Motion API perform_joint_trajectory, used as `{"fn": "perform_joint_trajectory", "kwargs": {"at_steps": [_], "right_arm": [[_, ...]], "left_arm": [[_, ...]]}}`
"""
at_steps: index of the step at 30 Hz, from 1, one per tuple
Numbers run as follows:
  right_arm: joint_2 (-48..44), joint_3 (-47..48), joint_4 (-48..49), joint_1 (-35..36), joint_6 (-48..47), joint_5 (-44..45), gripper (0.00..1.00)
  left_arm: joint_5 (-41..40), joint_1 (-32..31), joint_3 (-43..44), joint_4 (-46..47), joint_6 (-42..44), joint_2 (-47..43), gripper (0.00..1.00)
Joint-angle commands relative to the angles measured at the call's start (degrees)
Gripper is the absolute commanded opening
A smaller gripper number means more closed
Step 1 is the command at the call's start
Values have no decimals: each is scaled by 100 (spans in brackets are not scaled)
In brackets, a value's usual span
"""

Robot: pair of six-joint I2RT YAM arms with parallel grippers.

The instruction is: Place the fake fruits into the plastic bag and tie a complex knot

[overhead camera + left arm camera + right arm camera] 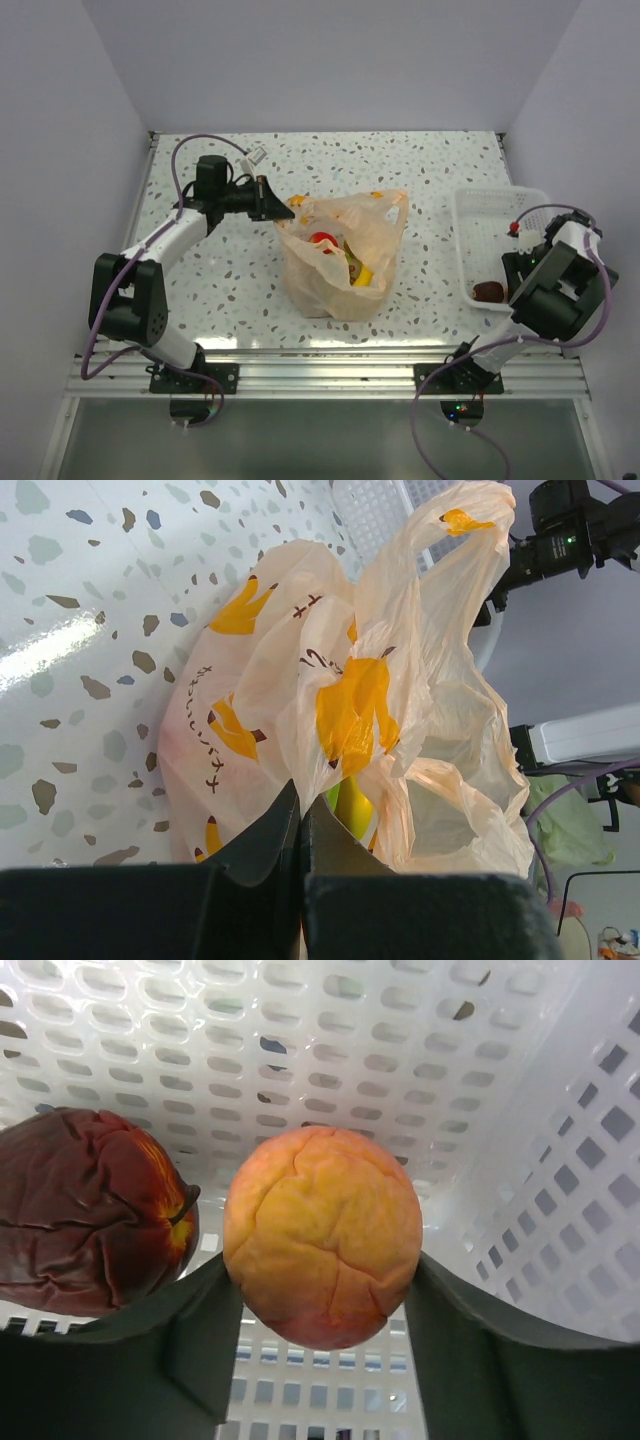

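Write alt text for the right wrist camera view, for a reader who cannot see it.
An orange-yellow toy fruit sits pinched between the hand's two dark fingers, inside a white perforated basket. A dark maroon fruit lies just left of it.

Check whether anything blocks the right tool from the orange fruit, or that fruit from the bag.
Nothing visible between right tool and orange fruit: it sits between the fingers, maroon fruit beside. Toward the bag, only the basket wall; left tool holds the bag's rim.

Maroon fruit (pixel 85 1215) runs off the left edge; bag (pixel 345 285) clouds the fruits (pixel 322 240) inside; right jaws down in the basket.
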Motion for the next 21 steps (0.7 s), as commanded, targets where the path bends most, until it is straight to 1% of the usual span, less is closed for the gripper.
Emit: {"fn": "perform_joint_trajectory", "kwargs": {"at_steps": [1,3,4,5,6,7,8,9,10,11,12,13,14,15,16,17,18,19,20,21], "right_arm": [[-12,282,69,-5,87,-109,58],[-82,649,-264,-5,113,-336,47],[-126,817,-413,-5,113,-451,39],[-274,993,-737,-5,113,-565,36],[-345,1404,-923,4,113,-827,35],[-398,1660,-1377,-4,113,-1047,33],[-503,2228,-1617,4,113,-1241,33],[-539,2521,-1863,4,113,-1843,33],[-574,2811,-2413,4,52,-2232,33],[-635,3284,-2680,39,-9,-2610,33],[-671,3472,-2926,126,-62,-2997,33],[-723,3604,-3259,440,-36,-3497,33],[-776,3771,-3376,661,16,-3763,32],[-994,3781,-3412,1185,208,-4009,32],[-1127,3746,-3168,1513,462,-4307,32],[-1285,3633,-2948,1881,761,-4363,32],[-1547,3536,-2668,2642,1355,-4372,32],[-1681,3448,-2091,3024,1648,-4267,33],[-1778,3256,-1824,3393,1912,-4206,33],[-1857,3167,-1586,4119,2315,-4092,34]], "left_arm": [[120,42,57,120,141,-86,0],[137,42,57,120,141,-86,0],[137,42,57,120,132,-86,0],[137,42,48,102,140,-94,0],[137,42,48,94,141,-103,0],[137,42,31,93,158,-112,0],[129,42,22,102,167,-112,0],[129,42,13,94,176,-112,0],[146,42,4,102,176,-103,0],[137,42,-4,102,176,-86,0],[146,42,-13,102,184,-86,0],[146,42,-13,111,184,-60,0],[155,42,-22,137,193,-59,0],[146,42,-22,137,193,-42,0],[146,42,-22,155,185,-16,0],[155,42,-22,164,184,-24,0],[155,42,-13,164,176,-24,0],[146,42,-13,172,184,-33,0],[146,42,-22,181,184,-42,0],[155,42,-13,181,184,-42,0]]}}
